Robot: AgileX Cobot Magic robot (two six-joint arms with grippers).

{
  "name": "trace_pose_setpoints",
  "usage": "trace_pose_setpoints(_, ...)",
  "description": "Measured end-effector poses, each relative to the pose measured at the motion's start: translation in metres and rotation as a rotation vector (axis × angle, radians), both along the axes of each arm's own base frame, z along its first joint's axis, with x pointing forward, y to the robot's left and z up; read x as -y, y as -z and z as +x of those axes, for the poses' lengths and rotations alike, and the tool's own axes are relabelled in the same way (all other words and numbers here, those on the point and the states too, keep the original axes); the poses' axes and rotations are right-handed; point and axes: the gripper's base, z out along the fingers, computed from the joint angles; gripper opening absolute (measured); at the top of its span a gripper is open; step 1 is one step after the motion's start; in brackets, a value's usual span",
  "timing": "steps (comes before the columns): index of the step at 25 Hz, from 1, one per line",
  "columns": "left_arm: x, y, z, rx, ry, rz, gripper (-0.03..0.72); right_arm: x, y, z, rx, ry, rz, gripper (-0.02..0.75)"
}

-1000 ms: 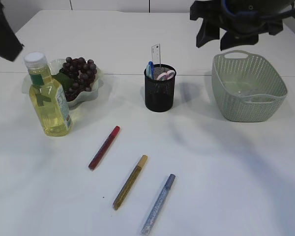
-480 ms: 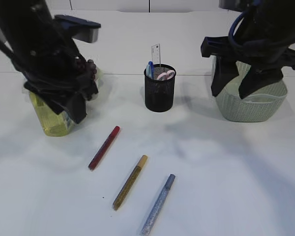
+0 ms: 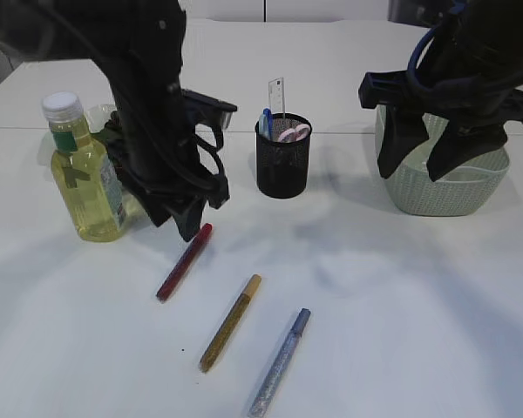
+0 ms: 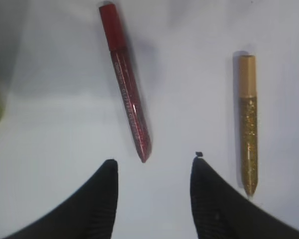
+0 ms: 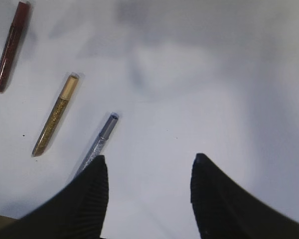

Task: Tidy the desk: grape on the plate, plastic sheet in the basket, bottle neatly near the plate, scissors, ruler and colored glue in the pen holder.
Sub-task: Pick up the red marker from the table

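Observation:
Three colored glue pens lie on the white table: red (image 3: 185, 261) (image 4: 126, 82), gold (image 3: 231, 322) (image 4: 248, 124) and silver-blue (image 3: 281, 361) (image 5: 99, 139). My left gripper (image 3: 188, 222) (image 4: 154, 167) hangs open just above the red pen's capped end, holding nothing. My right gripper (image 3: 411, 171) (image 5: 149, 162) is open and empty, raised in front of the basket (image 3: 471, 198). The black mesh pen holder (image 3: 283, 165) holds the ruler (image 3: 276, 94) and pink-handled scissors (image 3: 294, 132). The bottle (image 3: 85, 178) stands upright at the left. The left arm hides the grape and most of the plate (image 3: 103, 111). I cannot make out the plastic sheet.
A blue pen (image 3: 266, 122) also stands in the pen holder. The left arm fills the space between the bottle and the holder. A tiny dark speck (image 4: 199, 154) lies on the table by the gold pen.
My left arm has swung right and down, from over the bottle to the red glue pen. The right arm has come down in front of the basket. Both grippers stay equally open.

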Motion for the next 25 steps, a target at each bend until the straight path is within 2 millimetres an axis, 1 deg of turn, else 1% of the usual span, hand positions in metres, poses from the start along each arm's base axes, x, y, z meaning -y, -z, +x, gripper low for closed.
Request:
trace_pose_setpoints(3,0.002,0.024,0.004,-0.041,0.004,0.032,0.349,0.0,0.0,0.0,0.002,-0.011,-0.002,0.422)
trace_pose_setpoints(7,0.003,0.045,0.007,-0.072,0.007,0.063,0.349,0.0,0.0,0.0,0.004,-0.019,-0.004,0.422)
trace_pose_setpoints(14,0.01,0.059,0.02,-0.059,0.008,0.063,0.349,0.0,0.0,0.0,0.009,-0.043,-0.009,0.422)
trace_pose_setpoints(19,0.017,0.064,0.03,-0.04,-0.023,0.05,0.349,0.0,0.0,0.0,0.009,-0.053,-0.012,0.42)
trace_pose_setpoints(25,0.021,0.076,0.039,-0.036,-0.054,0.061,0.348,0.0,0.0,0.0,0.011,-0.063,-0.014,0.419)
